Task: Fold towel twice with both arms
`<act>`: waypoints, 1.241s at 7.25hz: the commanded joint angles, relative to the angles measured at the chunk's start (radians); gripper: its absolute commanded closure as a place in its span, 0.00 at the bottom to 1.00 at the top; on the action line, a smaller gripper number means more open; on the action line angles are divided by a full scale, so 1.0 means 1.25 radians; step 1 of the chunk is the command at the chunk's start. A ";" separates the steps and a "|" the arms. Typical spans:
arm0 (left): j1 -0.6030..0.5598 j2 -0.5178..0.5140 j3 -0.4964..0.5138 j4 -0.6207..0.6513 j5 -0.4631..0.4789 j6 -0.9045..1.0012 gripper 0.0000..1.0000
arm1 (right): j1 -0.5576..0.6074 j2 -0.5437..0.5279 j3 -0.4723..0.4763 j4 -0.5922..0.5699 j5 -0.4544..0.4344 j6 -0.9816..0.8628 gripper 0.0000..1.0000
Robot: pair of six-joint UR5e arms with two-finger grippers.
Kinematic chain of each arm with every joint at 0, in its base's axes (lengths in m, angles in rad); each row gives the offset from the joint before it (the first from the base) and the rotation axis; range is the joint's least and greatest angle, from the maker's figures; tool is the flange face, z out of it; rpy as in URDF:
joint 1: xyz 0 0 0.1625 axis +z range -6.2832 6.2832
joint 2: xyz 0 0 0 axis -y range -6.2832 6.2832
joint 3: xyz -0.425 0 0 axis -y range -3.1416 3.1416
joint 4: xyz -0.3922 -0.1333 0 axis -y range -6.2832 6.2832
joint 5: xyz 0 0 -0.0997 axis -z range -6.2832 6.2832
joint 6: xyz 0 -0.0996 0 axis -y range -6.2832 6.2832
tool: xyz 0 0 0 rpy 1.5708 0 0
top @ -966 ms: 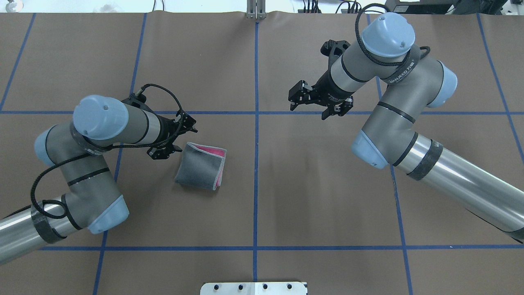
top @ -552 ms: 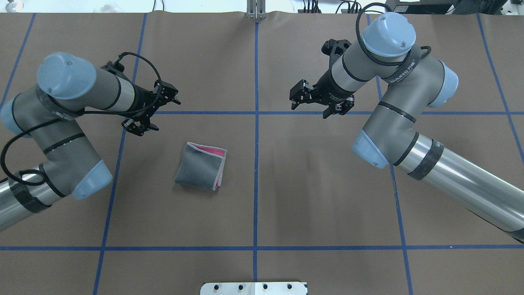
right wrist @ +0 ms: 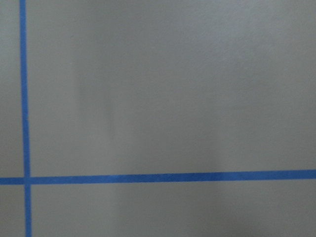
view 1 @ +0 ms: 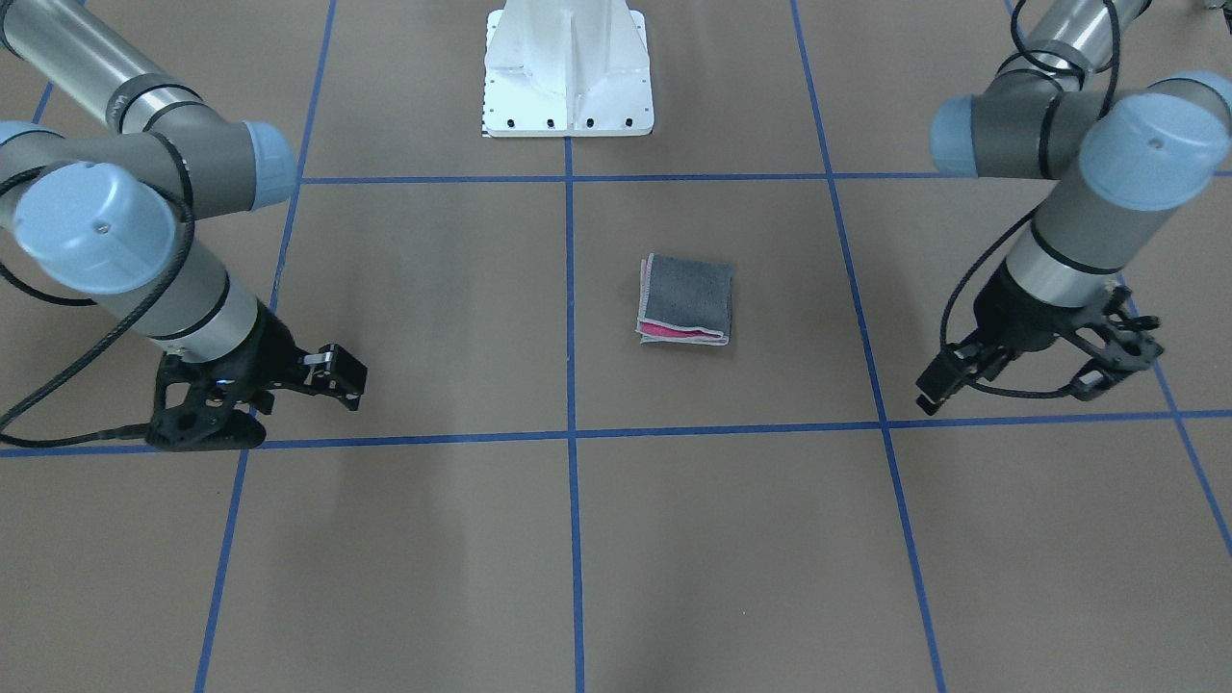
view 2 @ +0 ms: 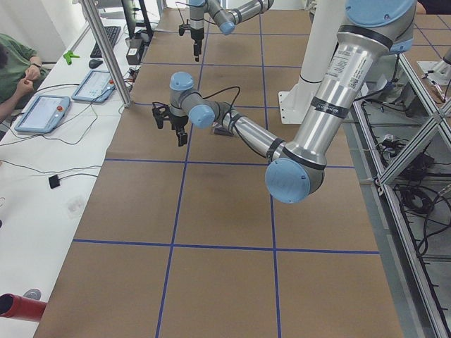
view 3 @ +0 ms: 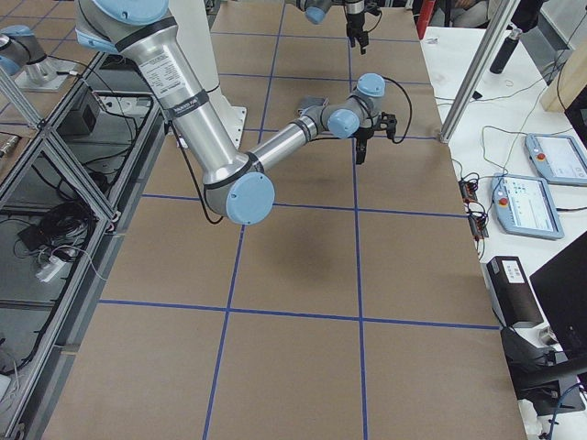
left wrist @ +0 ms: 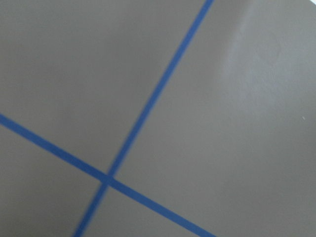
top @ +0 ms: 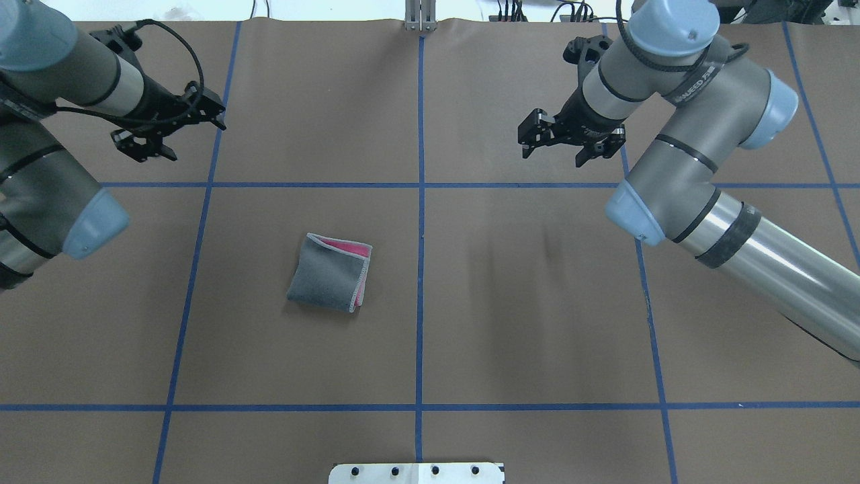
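The towel [top: 329, 272] lies folded on the bench [top: 524, 323], grey face up with pink showing at two edges, on the robot's left of the centre tape line [top: 420, 302]. The left end effector [top: 193, 139] and the right end effector [top: 552, 158] hover well apart from it, both spread and empty.

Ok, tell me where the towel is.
In the overhead view the towel lies folded on the table, just left of the centre blue line, on the robot's left side.
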 commanded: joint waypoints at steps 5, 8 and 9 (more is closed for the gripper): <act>-0.285 0.139 0.019 0.148 -0.127 0.753 0.00 | 0.368 -0.274 0.000 -0.039 0.193 -0.547 0.00; -0.409 0.245 0.015 0.145 -0.215 1.085 0.00 | 0.436 -0.391 0.044 -0.028 0.180 -0.546 0.00; -0.412 0.264 0.021 0.140 -0.212 1.090 0.00 | 0.436 -0.401 0.050 0.025 0.180 -0.541 0.00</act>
